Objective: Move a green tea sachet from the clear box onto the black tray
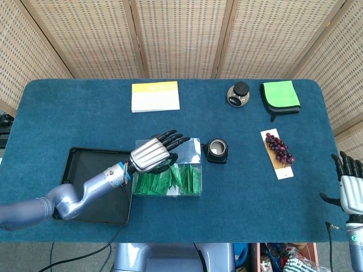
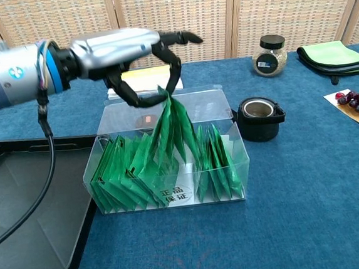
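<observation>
Chest view: nearest the camera, the black tray (image 2: 31,242) is seen lying flat on the blue desk (image 2: 312,211) at lower left, just beside the clear box (image 2: 168,154), which sits in the middle and is packed with upright green tea sachets (image 2: 127,180); a white label is visible on its front wall. Above the box, the left hand (image 2: 122,51) is raised, and the top of a green tea sachet (image 2: 171,126) is pinched between thumb and a curled finger, the other fingers being spread forward; several sachets appear to be lifted together as a bunch, their lower ends hanging inside the box, so an exact number cannot be told. To the right of the box, close to its corner, a small black cup (image 2: 259,118) is placed. Further right, purple grapes (image 2: 357,103) are seen on a pale board at the frame edge. Behind the hand, a yellow notepad (image 2: 142,78) is partly hidden. At the far side, a glass jar (image 2: 270,56) with a black lid and a folded green cloth (image 2: 334,55) are set near the wicker screen. Head view: the left hand (image 1: 150,153) is shown over the left part of the box (image 1: 190,164), while the right hand (image 1: 350,190) is held off the right desk edge, fingers apart, with nothing in it.
</observation>
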